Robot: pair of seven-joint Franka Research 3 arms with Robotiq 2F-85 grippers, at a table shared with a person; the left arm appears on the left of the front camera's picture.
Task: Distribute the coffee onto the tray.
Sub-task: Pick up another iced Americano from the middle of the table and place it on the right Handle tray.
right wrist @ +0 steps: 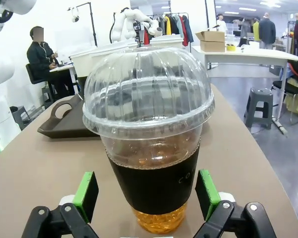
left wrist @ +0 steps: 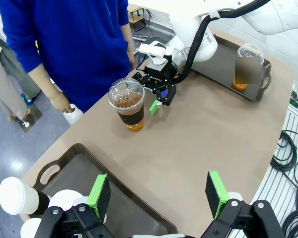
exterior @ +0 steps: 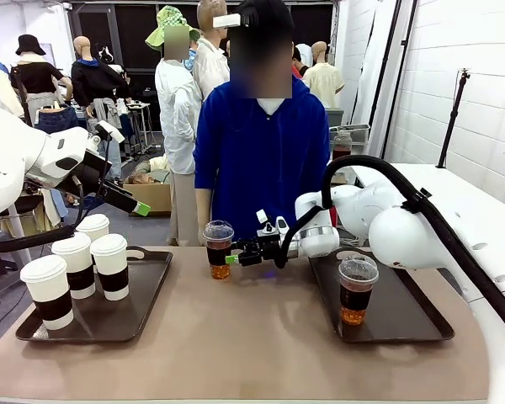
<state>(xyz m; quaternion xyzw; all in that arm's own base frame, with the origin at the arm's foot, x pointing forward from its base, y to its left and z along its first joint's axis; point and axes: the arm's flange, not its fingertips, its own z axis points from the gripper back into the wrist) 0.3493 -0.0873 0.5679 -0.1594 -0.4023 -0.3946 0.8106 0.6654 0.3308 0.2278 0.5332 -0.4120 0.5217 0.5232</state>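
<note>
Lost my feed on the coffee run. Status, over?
Right gripper open beside clear cup on table, not gripping. Left gripper open above left tray with four paper cups. Second clear cup on right tray. Path clear.

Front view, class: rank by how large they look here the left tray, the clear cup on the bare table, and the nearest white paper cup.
1. Left tray.
2. Nearest white paper cup, though nearness to the camera enlarges it.
3. Clear cup on the bare table, which stands farther back.
</note>
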